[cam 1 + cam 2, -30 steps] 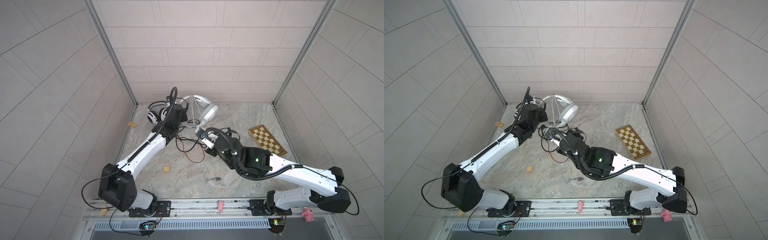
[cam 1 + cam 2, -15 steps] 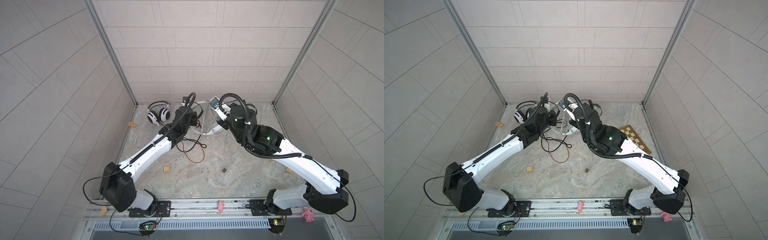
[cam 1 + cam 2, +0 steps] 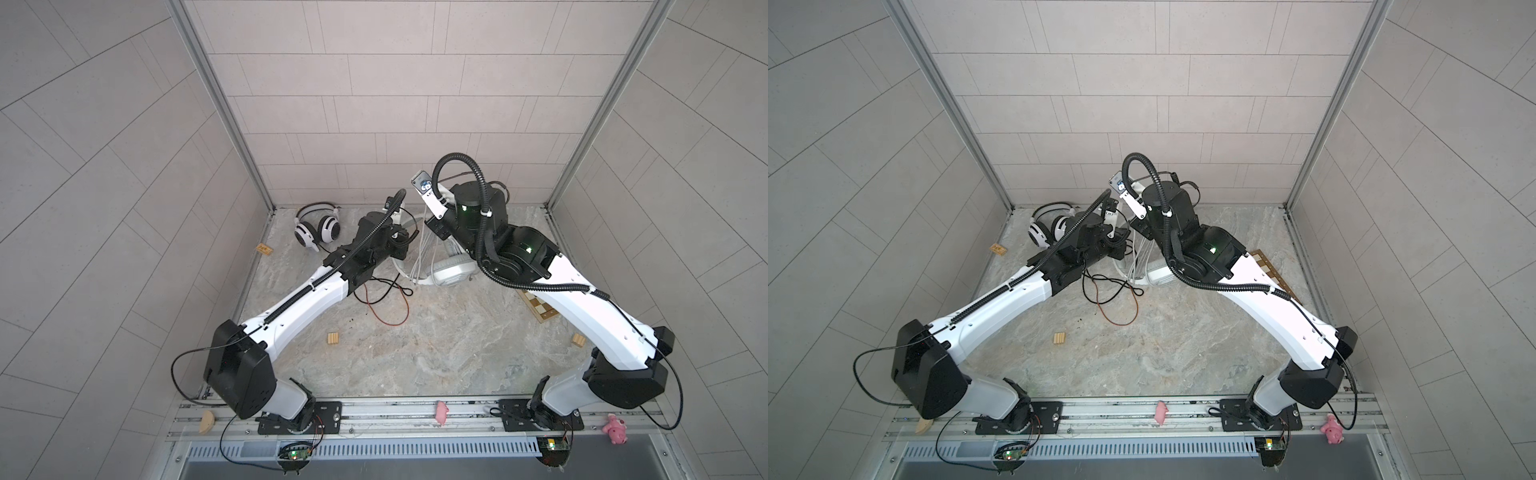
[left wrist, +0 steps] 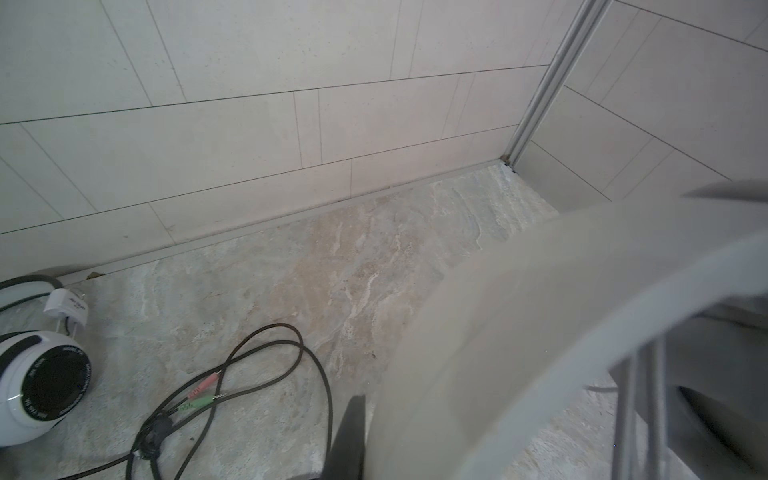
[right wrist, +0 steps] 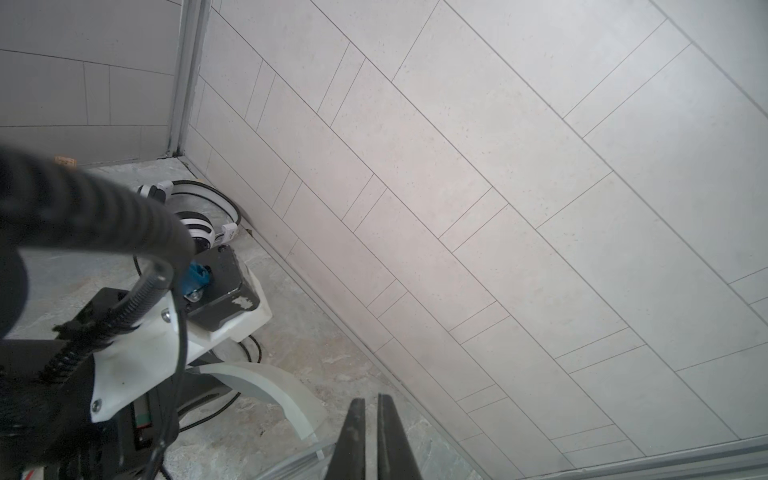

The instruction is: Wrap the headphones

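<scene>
R gripper [image 5: 371, 401] lifted cable [image 3: 420, 257] toward rear wall [image 3: 374, 104]; marble floor [image 3: 436, 353], tiled walls [image 3: 104, 208].

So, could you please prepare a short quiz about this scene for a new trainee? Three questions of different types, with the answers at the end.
1. True or false: the white headset with striped cups lies near the back wall, towards the left corner.
2. Choose one: in the left wrist view, the two plugs on the black cable are A) pink and green, B) blue and yellow, C) both white.
3. Name it: which chequered thing lies partly under the right arm?
Key: 1 true; 2 A; 3 the chessboard.
</scene>
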Robot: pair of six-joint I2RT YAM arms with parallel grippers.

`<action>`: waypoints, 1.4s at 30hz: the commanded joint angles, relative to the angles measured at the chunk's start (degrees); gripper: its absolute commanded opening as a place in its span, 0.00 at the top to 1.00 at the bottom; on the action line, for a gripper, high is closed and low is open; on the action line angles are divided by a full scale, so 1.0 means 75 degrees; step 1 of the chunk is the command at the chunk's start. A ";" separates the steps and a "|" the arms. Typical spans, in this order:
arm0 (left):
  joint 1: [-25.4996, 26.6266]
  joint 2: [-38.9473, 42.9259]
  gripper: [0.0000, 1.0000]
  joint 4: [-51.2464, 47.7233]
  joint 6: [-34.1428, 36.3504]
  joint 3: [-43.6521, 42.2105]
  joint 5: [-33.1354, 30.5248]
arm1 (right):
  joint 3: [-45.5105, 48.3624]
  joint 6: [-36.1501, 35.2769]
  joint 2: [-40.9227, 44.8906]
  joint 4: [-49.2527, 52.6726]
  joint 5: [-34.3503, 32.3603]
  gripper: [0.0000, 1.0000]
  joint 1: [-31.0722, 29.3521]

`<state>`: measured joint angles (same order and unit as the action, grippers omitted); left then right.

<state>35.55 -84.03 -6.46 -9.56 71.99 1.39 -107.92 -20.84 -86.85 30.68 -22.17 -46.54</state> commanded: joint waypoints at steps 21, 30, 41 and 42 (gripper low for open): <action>0.0157 0.0115 1.00 0.0415 0.0009 0.0335 0.2309 | -0.1409 0.2550 -0.1456 0.1863 0.1208 1.00 0.2268; 0.0121 0.0252 1.00 0.0496 -0.0062 0.0249 0.2285 | 0.0353 0.3157 -0.0671 0.0890 0.2088 1.00 0.3154; 0.0063 0.0228 1.00 0.0310 -0.0013 0.0279 0.1792 | 0.1067 0.3341 0.0185 0.0226 0.2183 0.99 0.3323; 0.0037 0.0205 1.00 0.0299 -0.0057 0.0292 0.1822 | 0.1085 0.3341 0.0275 0.0200 0.2162 0.99 0.3323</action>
<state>36.29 -84.23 -7.38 -8.10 72.84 13.63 -99.77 2.17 -88.71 36.42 -0.73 -24.18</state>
